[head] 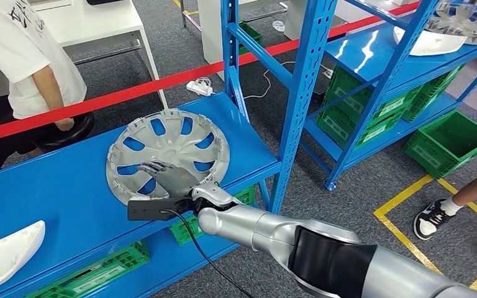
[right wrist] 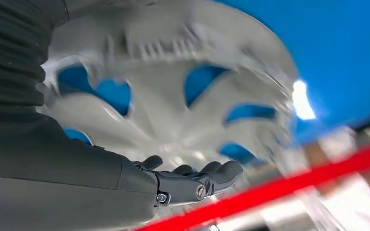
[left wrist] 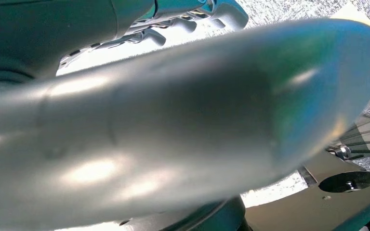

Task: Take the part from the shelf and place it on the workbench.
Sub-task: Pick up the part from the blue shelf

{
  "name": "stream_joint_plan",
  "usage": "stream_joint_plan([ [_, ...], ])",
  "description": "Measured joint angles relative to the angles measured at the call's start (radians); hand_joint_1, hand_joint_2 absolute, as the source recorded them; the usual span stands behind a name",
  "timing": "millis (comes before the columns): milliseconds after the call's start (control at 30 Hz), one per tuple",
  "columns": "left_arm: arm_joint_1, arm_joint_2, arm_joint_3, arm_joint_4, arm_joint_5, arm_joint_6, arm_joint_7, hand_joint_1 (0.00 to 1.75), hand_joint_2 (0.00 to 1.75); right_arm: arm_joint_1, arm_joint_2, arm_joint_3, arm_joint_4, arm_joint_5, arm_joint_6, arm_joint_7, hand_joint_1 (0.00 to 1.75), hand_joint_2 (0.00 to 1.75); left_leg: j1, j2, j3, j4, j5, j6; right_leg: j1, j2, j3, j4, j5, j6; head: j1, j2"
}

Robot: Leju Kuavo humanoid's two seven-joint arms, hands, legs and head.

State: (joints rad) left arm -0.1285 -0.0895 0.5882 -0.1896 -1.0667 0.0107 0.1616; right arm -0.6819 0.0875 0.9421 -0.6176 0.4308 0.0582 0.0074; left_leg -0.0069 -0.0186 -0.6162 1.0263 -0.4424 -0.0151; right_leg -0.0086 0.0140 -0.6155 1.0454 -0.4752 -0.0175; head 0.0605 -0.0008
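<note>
A silver hubcap (head: 168,152) with blue showing through its cut-outs lies flat on the blue shelf surface (head: 56,192). My right arm reaches across from the lower right. My right hand (head: 163,177) is over the near part of the hubcap, fingers spread and apart, holding nothing; whether they touch it I cannot tell. In the right wrist view the dark fingers (right wrist: 207,175) stretch out close to the hubcap (right wrist: 173,96). In the left wrist view the fingers (left wrist: 197,17) of my left hand (left wrist: 139,19) show at the edge behind a large blurred silver rounded surface; their grip is unclear.
A blue rack upright (head: 304,93) stands just right of the hubcap. A white curved part (head: 6,254) lies at the near left. A person in a white shirt (head: 31,56) sits behind red tape (head: 130,93). Another hubcap (head: 466,22) sits on the right rack, over green crates (head: 447,143).
</note>
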Motion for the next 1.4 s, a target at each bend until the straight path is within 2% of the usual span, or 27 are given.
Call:
stream_joint_plan([
  [267,-0.004,-0.003,0.000,0.000,-0.009,0.000,0.012,0.00,0.00,-0.017,0.000,0.043,0.116,0.103,0.145,0.141,0.00,1.75,0.000,0.000,0.007,0.000,-0.003,0.002,0.000,0.000,0.007,-0.002,-0.002,0.002,0.000,0.000],
  [300,-0.005,-0.004,0.000,0.000,-0.010,0.000,0.013,0.00,0.00,-0.022,-0.004,0.054,0.128,0.120,0.158,0.149,0.31,1.75,0.000,0.000,0.010,0.000,-0.004,0.003,0.000,0.000,0.011,-0.003,-0.003,0.003,0.000,0.000],
  [400,-0.005,-0.006,0.000,0.000,-0.011,0.001,0.012,0.00,0.00,-0.037,-0.025,0.084,0.154,0.160,0.177,0.160,1.62,1.75,0.000,-0.002,0.017,0.000,-0.006,0.004,0.001,-0.004,0.019,-0.004,-0.007,0.004,0.000,0.000],
  [433,-0.005,-0.007,0.000,0.000,-0.010,0.002,0.010,0.00,0.00,-0.042,-0.033,0.090,0.158,0.165,0.180,0.160,1.75,1.75,0.000,-0.003,0.018,0.000,-0.006,0.004,0.001,-0.004,0.021,-0.004,-0.007,0.004,0.000,0.000],
  [733,-0.001,-0.007,0.001,0.001,-0.004,0.003,-0.013,0.00,0.00,-0.076,-0.069,0.108,0.162,0.143,0.194,0.160,1.75,1.75,-0.002,-0.004,0.018,0.000,-0.002,0.010,0.002,-0.006,0.025,-0.011,-0.006,0.007,0.000,0.000],
  [967,-0.001,-0.008,0.007,0.001,0.006,0.008,-0.013,0.00,0.00,-0.086,-0.075,0.108,0.162,0.130,0.202,0.158,1.75,1.75,-0.002,-0.004,0.016,0.000,0.004,0.015,0.002,-0.005,0.026,-0.015,0.000,0.012,0.000,0.000],
  [1400,0.003,-0.009,0.024,0.001,0.010,0.010,-0.012,0.00,0.00,-0.087,-0.077,0.108,0.159,0.097,0.182,0.150,1.75,1.75,-0.003,-0.004,0.013,0.000,0.008,0.019,0.001,-0.005,0.025,-0.017,0.006,0.013,0.000,0.000],
])
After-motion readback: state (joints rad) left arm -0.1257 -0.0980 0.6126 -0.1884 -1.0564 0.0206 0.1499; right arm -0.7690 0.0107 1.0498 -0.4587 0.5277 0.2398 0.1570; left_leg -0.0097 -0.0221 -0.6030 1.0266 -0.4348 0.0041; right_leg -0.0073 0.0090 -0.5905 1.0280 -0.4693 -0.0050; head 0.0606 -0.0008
